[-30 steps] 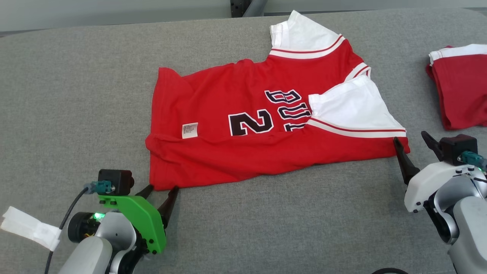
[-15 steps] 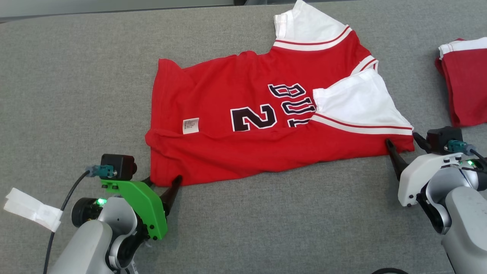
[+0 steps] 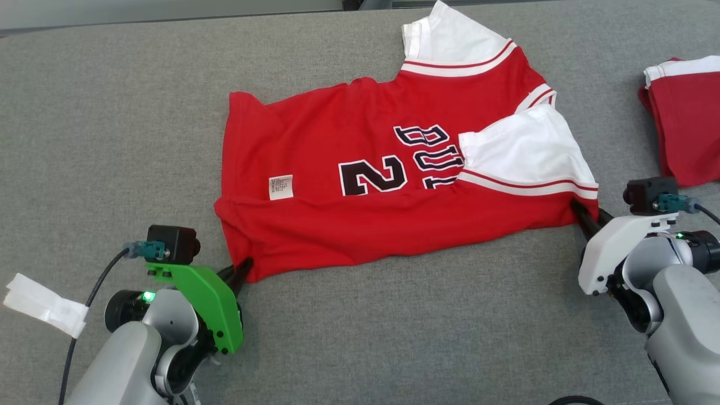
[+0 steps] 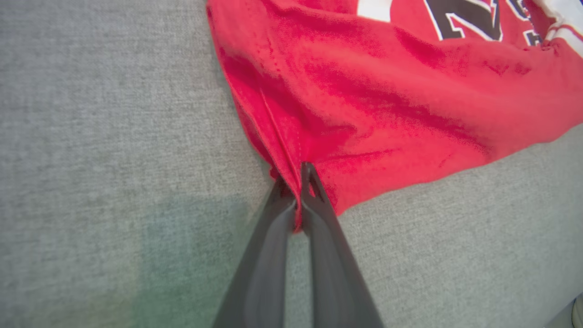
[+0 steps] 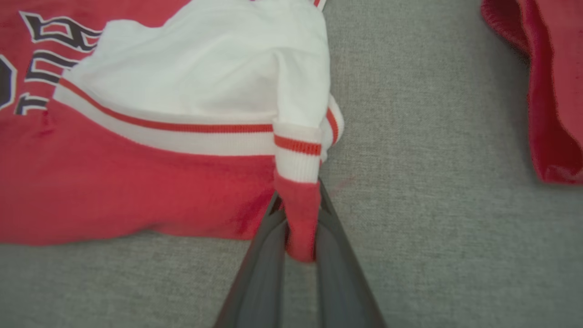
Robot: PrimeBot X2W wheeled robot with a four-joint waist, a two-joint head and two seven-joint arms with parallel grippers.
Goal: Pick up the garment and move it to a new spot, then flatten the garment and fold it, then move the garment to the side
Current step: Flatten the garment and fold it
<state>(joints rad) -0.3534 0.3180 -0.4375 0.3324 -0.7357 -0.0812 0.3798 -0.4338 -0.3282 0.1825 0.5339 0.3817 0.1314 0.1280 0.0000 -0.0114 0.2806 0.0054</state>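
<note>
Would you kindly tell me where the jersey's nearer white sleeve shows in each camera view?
Head view: white sleeve of the jersey, right of centre.
Left wrist view: top right corner.
Right wrist view: upper centre.
Shared landmark: the black print beside the sleeve.

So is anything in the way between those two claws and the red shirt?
No. The left gripper and the right gripper are each shut on a near corner of the red shirt. The other red garment lies apart, to the robot's right.

Head view from above, wrist views near garment (image 3: 337, 236)
</note>
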